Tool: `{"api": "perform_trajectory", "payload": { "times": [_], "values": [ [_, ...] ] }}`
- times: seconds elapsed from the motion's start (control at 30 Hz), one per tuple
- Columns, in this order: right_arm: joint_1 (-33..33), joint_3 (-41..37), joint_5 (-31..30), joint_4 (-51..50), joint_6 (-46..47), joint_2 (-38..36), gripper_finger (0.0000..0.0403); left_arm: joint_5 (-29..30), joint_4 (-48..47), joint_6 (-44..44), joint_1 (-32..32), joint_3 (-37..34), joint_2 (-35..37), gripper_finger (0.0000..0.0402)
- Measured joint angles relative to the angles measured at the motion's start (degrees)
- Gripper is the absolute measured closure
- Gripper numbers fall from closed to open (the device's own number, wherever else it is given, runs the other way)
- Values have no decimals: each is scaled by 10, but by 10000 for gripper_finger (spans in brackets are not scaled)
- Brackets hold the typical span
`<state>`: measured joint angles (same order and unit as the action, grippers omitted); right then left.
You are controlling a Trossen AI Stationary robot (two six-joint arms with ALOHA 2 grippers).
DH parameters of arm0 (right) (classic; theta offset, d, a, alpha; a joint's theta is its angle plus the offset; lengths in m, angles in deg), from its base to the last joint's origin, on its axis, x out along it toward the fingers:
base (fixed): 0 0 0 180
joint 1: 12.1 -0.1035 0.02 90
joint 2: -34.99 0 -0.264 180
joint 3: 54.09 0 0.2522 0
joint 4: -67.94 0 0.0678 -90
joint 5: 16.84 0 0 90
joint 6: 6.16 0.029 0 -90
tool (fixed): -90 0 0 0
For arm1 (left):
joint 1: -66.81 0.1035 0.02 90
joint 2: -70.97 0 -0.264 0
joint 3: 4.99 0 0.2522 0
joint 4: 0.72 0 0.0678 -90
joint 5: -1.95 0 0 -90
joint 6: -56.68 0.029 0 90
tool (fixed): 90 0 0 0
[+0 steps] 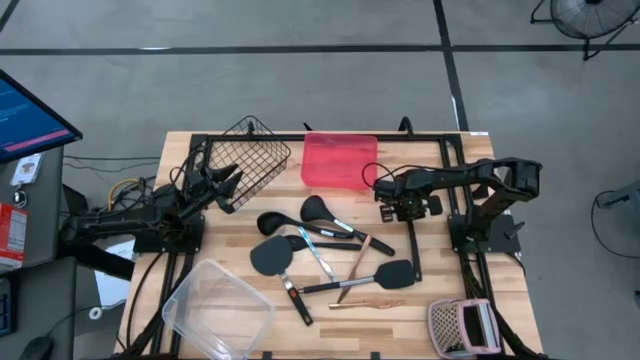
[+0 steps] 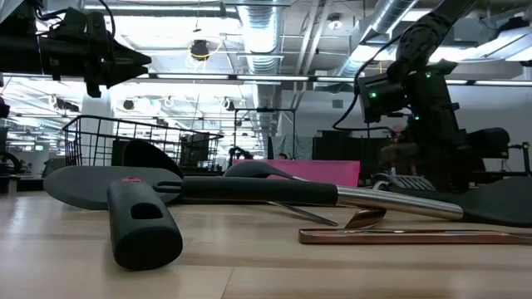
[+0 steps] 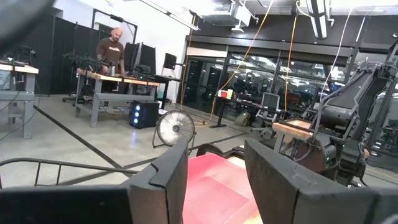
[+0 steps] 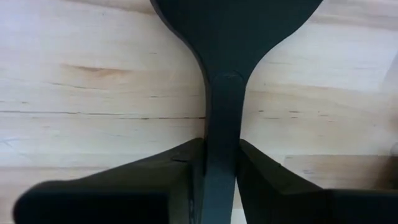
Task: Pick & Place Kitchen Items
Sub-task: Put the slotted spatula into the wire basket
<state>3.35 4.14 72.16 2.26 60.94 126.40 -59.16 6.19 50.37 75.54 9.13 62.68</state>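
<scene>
Right tool (image 4: 219, 163) is pinching the slim neck of a black broad-headed plastic utensil (image 4: 231, 37) above the pale wooden table (image 4: 93, 93); judging the grip needs seating squarely before lifting straight; left tool (image 3: 214, 177) is hovering part-open, empty, over the black wire basket (image 1: 252, 152).

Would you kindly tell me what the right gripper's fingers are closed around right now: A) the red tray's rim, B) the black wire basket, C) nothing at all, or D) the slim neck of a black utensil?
D: in the right wrist view the right gripper has its dark fingers pressed against both sides of the black utensil's slim neck, over the wooden table.
</scene>
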Motion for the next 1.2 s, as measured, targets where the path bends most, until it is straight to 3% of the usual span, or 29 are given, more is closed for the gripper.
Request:
{"api": "perform_trajectory", "payload": {
  "times": [0.6,1.2],
  "values": [
    [57,51,-30,0,-86,-2,327,0,0,0,0,0,0,262],
    [88,204,-140,-174,-153,-3,327,0,0,0,0,0,0,262]
  ]
}}
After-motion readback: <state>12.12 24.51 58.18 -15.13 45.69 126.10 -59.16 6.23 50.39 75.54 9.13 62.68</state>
